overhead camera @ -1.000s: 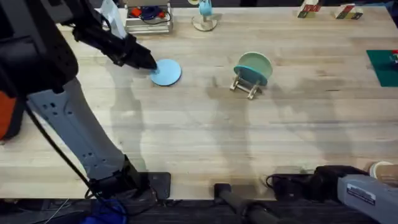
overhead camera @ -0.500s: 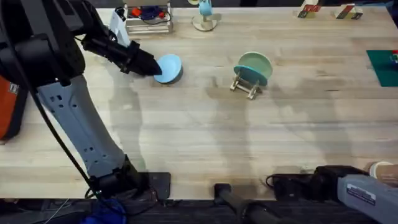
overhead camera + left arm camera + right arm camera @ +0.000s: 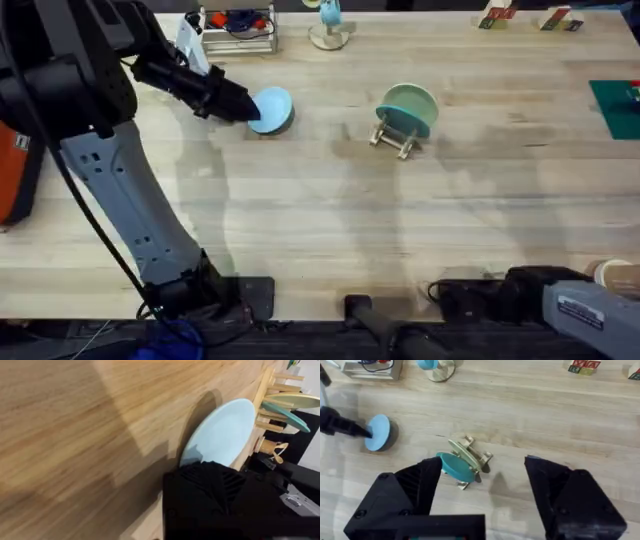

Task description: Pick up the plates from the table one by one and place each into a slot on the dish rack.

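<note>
Blue plate (image 3: 272,108): lifted at one edge.
Since a second ago, left gripper (image 3: 243,108) clamps its left rim, raising it; rack (image 3: 396,133) holds green plate (image 3: 408,106); right gripper (image 3: 482,491) gapes.

The right hand (image 3: 482,497) gapes wide above the desk (image 3: 545,415); centre frame, a mint-green plate (image 3: 456,466) stands in the dish rack (image 3: 470,456); far left, a light blue plate (image 3: 377,432), seemingly tilted.

Light blue plate (image 3: 272,108) at 11 o'clock, held by the black left gripper (image 3: 240,107). Mint-green plate (image 3: 408,106) in the pale wooden dish rack (image 3: 393,136). Table (image 3: 330,220) of pale grained planks.
</note>
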